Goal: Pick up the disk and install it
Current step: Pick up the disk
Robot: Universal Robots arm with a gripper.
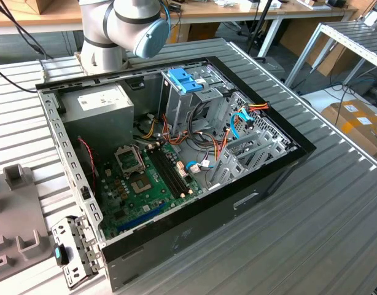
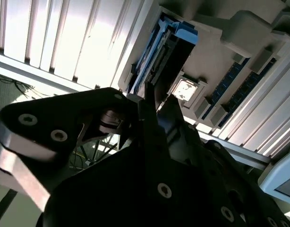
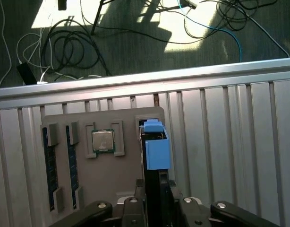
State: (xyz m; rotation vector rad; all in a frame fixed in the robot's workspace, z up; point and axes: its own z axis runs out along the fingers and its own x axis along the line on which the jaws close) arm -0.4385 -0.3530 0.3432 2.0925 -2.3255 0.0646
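The disk (image 3: pixel 157 151) stands on edge over a slot of a grey holder tray (image 3: pixel 112 179); its bright blue carrier end points away from the wrist. My gripper (image 3: pixel 153 189) sits over the near end of the disk, one dark finger pressed against each flat side. In the second wrist view the disk (image 2: pixel 171 49) rises from between the fingers of the gripper (image 2: pixel 157 101), blue edge outermost. Whether its lower edge still rests in the slot I cannot tell.
The tray also holds a processor chip (image 3: pixel 103 141) and dark memory sticks (image 3: pixel 49 165), near the ribbed table's edge (image 3: pixel 145 78), with cables on the floor beyond. The open computer case (image 1: pixel 287 166) lies on the table, with a blue-topped drive cage (image 1: pixel 183 80) by the arm's base (image 1: pixel 105 37).
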